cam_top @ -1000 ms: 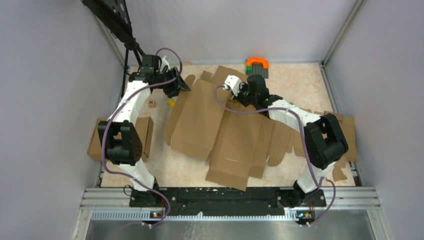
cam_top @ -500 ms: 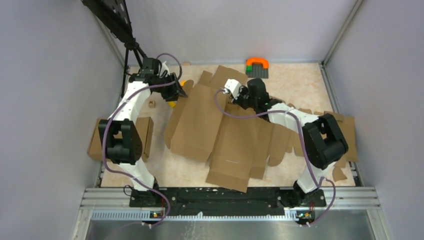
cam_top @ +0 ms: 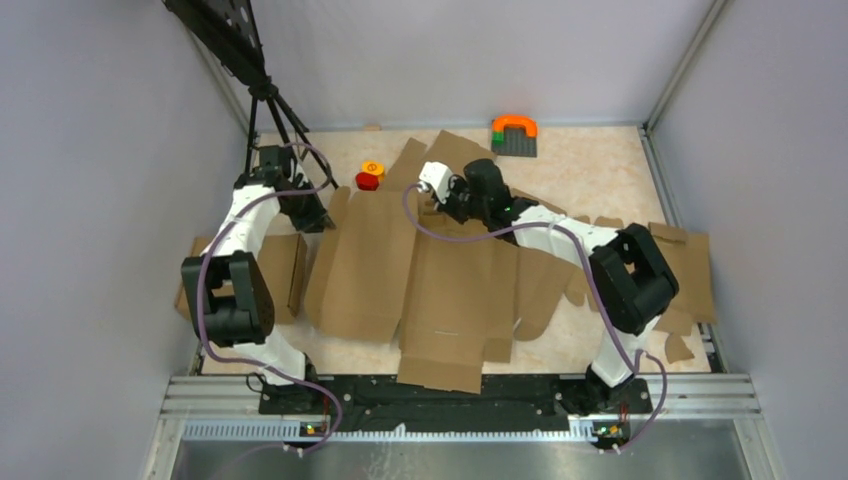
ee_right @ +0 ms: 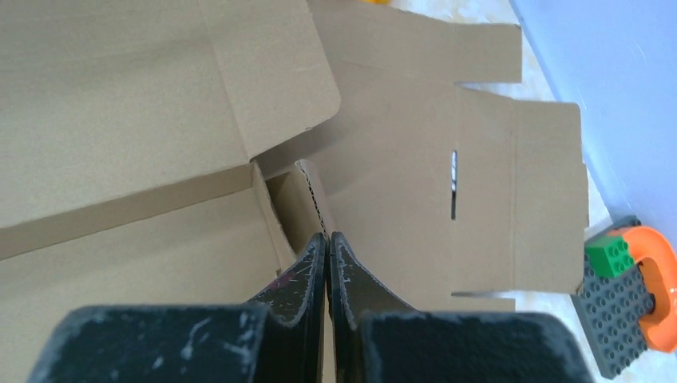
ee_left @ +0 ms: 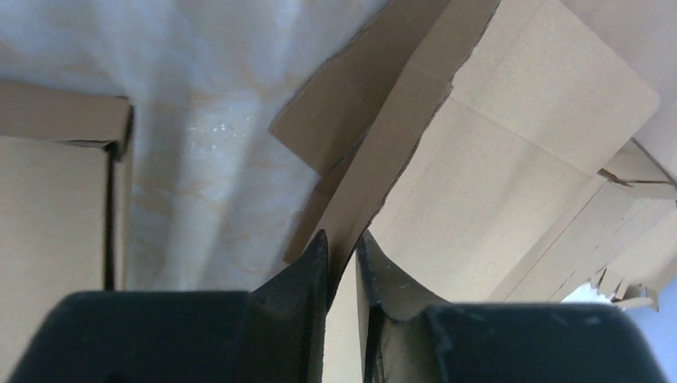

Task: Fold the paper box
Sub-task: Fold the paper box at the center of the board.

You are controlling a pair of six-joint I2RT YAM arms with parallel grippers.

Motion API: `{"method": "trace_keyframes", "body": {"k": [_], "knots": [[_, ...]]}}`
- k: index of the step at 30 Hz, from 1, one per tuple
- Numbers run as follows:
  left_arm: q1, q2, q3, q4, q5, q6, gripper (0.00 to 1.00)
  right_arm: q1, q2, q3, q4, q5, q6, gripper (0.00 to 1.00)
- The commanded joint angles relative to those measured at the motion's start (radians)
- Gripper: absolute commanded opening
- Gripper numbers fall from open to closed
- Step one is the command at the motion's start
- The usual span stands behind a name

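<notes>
The paper box (cam_top: 440, 280) is a big brown die-cut sheet lying mostly flat mid-table, with its flaps spread out. At the sheet's left edge my left gripper (cam_top: 312, 215) is shut on a raised flap. The left wrist view shows that cardboard edge (ee_left: 383, 152) running down between the fingers of the left gripper (ee_left: 342, 243). My right gripper (cam_top: 440, 200) sits at the sheet's far middle. In the right wrist view its tips (ee_right: 327, 237) are pressed together on a thin upright cardboard edge (ee_right: 313, 191) of the paper box (ee_right: 144, 96).
A red-and-yellow toy (cam_top: 370, 175) lies just beyond the sheet's far left corner. An orange, green and grey block piece (cam_top: 514, 133) stands at the back wall. A smaller cardboard slab (cam_top: 285, 270) lies left, and scraps (cam_top: 690, 280) lie right. A black tripod leg (cam_top: 285, 120) stands behind the left arm.
Both arms and the sheet have shifted left and towards the near edge. The left gripper's jaws have closed onto the flap edge. The red-and-yellow toy has come into view.
</notes>
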Motion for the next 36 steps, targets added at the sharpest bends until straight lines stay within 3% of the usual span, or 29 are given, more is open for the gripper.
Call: {"method": "trace_keyframes", "body": {"k": [1, 4, 7, 11, 17, 21, 24, 29, 36], "knots": [[0.031, -0.083, 0.007, -0.005, -0.074, 0.006, 0.14, 0.060, 0.033, 0.106, 0.020, -0.002, 0.079, 0.00], [0.051, -0.086, 0.005, -0.017, -0.100, 0.012, 0.10, 0.083, 0.069, 0.158, 0.021, 0.017, 0.090, 0.00], [0.060, -0.086, 0.000, -0.027, -0.147, 0.019, 0.23, 0.097, 0.115, 0.223, -0.003, 0.017, 0.097, 0.00], [0.073, -0.072, 0.002, -0.042, -0.226, 0.029, 0.28, 0.114, 0.153, 0.264, -0.013, 0.023, 0.108, 0.00], [0.080, -0.025, 0.052, -0.098, -0.299, 0.053, 0.70, 0.134, 0.170, 0.269, 0.002, 0.030, 0.103, 0.00], [0.080, -0.028, 0.070, -0.117, -0.380, 0.056, 0.79, 0.141, 0.192, 0.300, -0.033, 0.040, 0.092, 0.00], [0.079, -0.032, 0.108, -0.152, -0.468, 0.054, 0.98, 0.142, 0.196, 0.302, -0.047, 0.054, 0.083, 0.00], [0.076, -0.131, 0.116, -0.109, -0.447, 0.054, 0.99, 0.142, 0.185, 0.280, -0.041, 0.064, 0.069, 0.00], [0.059, -0.365, -0.043, 0.131, -0.376, 0.080, 0.99, 0.142, 0.167, 0.227, 0.029, 0.044, 0.036, 0.00]]}}
